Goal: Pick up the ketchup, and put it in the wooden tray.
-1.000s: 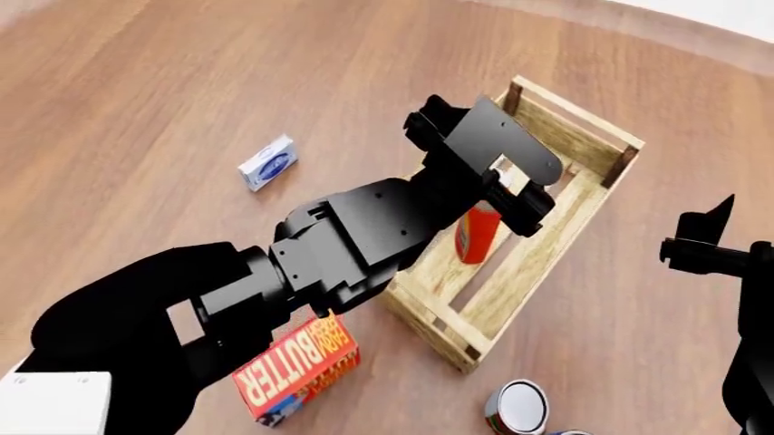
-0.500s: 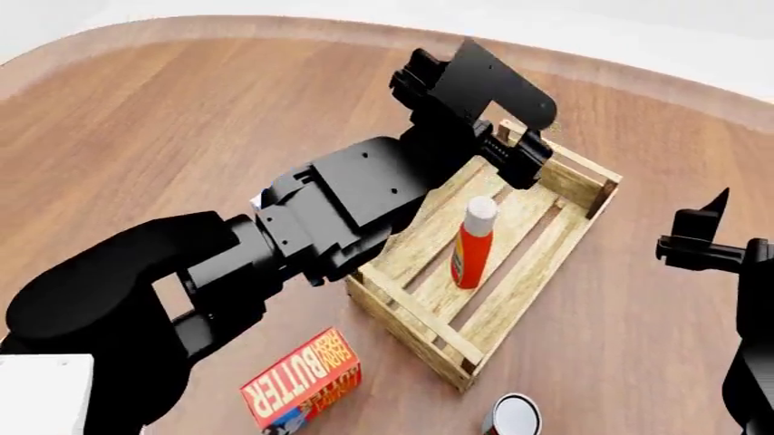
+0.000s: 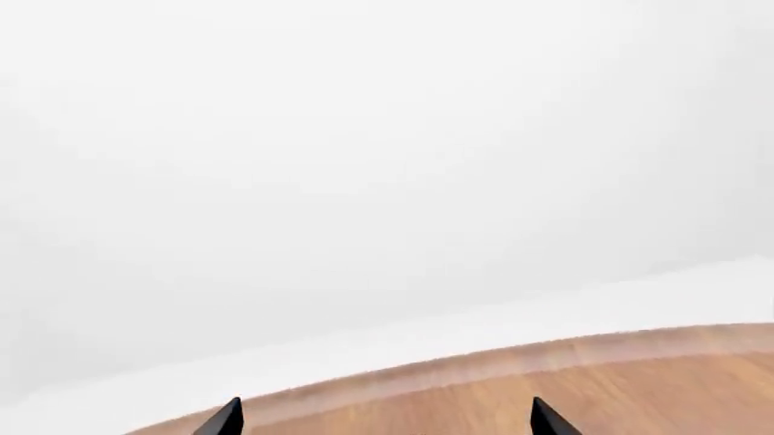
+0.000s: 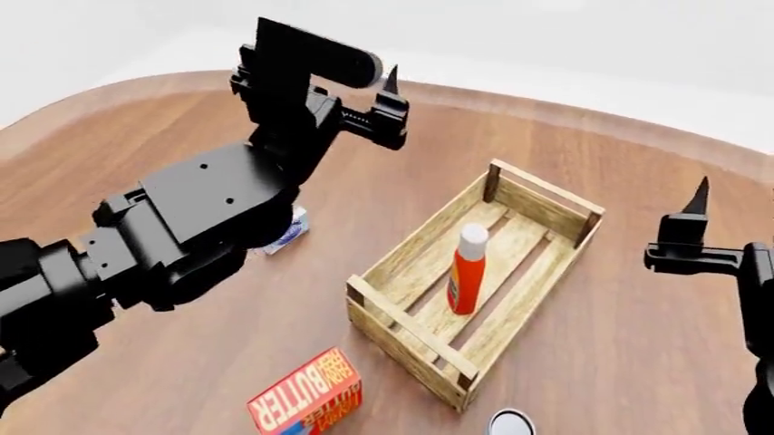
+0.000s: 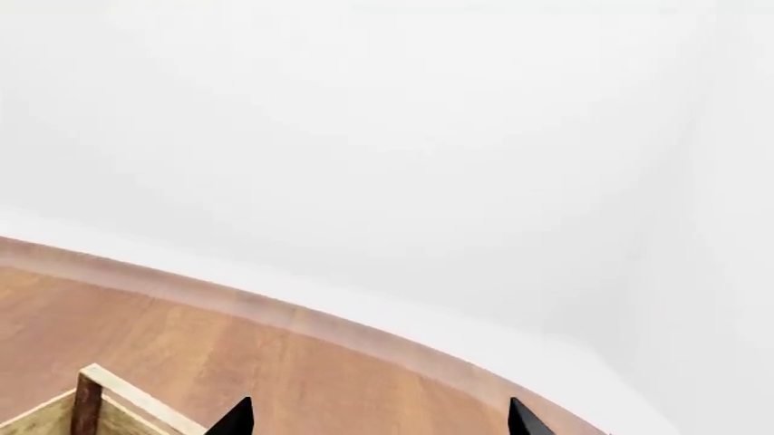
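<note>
The ketchup (image 4: 466, 269), an orange-red bottle with a white cap, stands upright inside the wooden tray (image 4: 393, 265) in the middle of the head view. Nothing holds it. My left gripper (image 4: 384, 91) is raised high to the left of the tray, well away from the bottle. In the left wrist view it (image 3: 384, 421) is open and empty, with only table edge and white wall ahead. My right gripper (image 4: 698, 204) hovers right of the tray. In the right wrist view it (image 5: 377, 421) is open and empty, with a tray corner (image 5: 91, 408) beside it.
A red-yellow butter box (image 4: 304, 391) lies in front of the tray to the left. A small blue-white box (image 4: 288, 231) shows partly behind my left arm. A can (image 4: 510, 422) sits at the bottom edge. The table's curved far edge (image 4: 568, 113) runs behind the tray.
My left gripper has let go of the ketchup, then risen up and to the left, away from the tray. The bottle stays upright in the tray. The head view has tilted up.
</note>
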`<state>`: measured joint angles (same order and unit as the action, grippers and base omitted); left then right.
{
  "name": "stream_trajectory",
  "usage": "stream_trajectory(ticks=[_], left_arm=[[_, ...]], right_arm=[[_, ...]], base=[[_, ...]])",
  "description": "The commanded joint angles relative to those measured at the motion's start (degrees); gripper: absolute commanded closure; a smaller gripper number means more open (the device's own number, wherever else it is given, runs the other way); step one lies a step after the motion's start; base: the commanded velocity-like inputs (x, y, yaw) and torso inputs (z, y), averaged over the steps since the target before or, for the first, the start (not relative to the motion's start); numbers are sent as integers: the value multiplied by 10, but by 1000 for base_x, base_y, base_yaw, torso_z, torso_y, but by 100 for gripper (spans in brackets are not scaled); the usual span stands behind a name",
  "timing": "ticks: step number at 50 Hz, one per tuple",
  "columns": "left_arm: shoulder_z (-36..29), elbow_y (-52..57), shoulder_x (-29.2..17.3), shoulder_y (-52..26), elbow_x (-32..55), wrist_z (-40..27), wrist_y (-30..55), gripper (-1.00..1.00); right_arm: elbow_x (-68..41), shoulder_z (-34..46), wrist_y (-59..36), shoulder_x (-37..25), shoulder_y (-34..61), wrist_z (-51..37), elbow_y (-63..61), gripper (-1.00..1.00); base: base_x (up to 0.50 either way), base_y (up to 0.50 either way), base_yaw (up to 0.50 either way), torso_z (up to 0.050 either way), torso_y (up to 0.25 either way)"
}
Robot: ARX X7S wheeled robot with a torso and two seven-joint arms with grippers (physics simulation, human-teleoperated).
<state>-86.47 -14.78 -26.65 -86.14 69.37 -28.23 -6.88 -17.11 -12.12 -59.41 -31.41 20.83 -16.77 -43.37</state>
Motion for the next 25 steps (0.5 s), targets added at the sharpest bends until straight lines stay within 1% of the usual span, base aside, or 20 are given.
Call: stream_trajectory(ticks=[1,3,6,9,18,25], left_arm=[[3,183,-175,59,-3,-140,-32,-100],[1,205,-198,75,-14,-169,-41,-100],[4,233,-228,98,-7,-200,-57,-100],[-4,258,-251,122,-27,-228,-68,-100],[-3,297,-292,163,-31,-287,-98,-100],[-1,298,-300,177,-28,-300,-108,-100]], right_arm=[[-31,-4,-21,0,-2,15,-63,-100],[-30,1,-12,2,0,15,-58,-100],[-22,22,3,9,7,10,-41,-100],[-12,42,21,13,11,6,-27,-100],[-3,57,57,27,9,3,1,-100],[0,67,75,39,8,0,17,-100]], base=[[0,0,0,-9,152],[0,0,0,-8,149],[0,0,0,-8,146],[0,0,0,-8,139],[0,0,0,-9,126],[0,0,0,-1,9]])
